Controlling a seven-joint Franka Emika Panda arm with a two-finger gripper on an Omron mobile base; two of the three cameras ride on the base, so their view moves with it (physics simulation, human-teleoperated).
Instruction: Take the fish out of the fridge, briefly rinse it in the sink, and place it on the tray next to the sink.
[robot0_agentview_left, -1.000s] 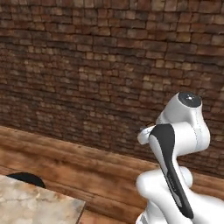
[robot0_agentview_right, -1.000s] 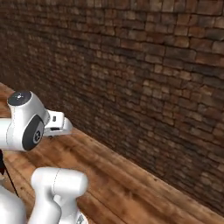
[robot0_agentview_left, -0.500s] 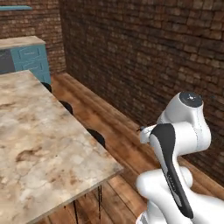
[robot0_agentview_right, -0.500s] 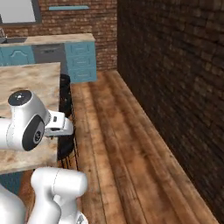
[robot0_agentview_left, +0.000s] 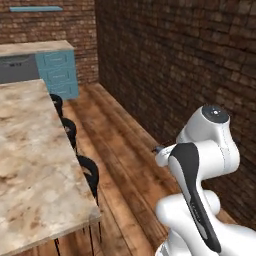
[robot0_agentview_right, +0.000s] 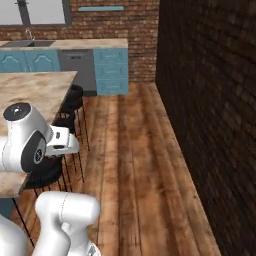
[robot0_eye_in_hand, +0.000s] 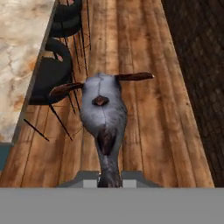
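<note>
In the hand view, the fish (robot0_eye_in_hand: 104, 113) is grey and plump-bodied with thin dark fins spread to both sides. It hangs head-away over the wooden floor. My gripper (robot0_eye_in_hand: 109, 178) is shut on the fish's tail end at the bottom of that view. The sink (robot0_agentview_right: 29, 44), a dark basin with a slim faucet, lies in the far back counter at the upper left of the right base view. The fridge and the tray are out of view.
A marble-topped island (robot0_agentview_left: 30, 160) runs along the left, with black stools (robot0_agentview_left: 90, 172) tucked at its edge. A dark brick wall (robot0_agentview_left: 175, 60) bounds the right. Bare wooden floor (robot0_agentview_right: 135, 150) runs between them toward blue cabinets (robot0_agentview_right: 112, 70) at the back.
The whole picture has swung: the base has turned from facing the brick wall to looking down the aisle beside the island. The arm's pose looks the same.
</note>
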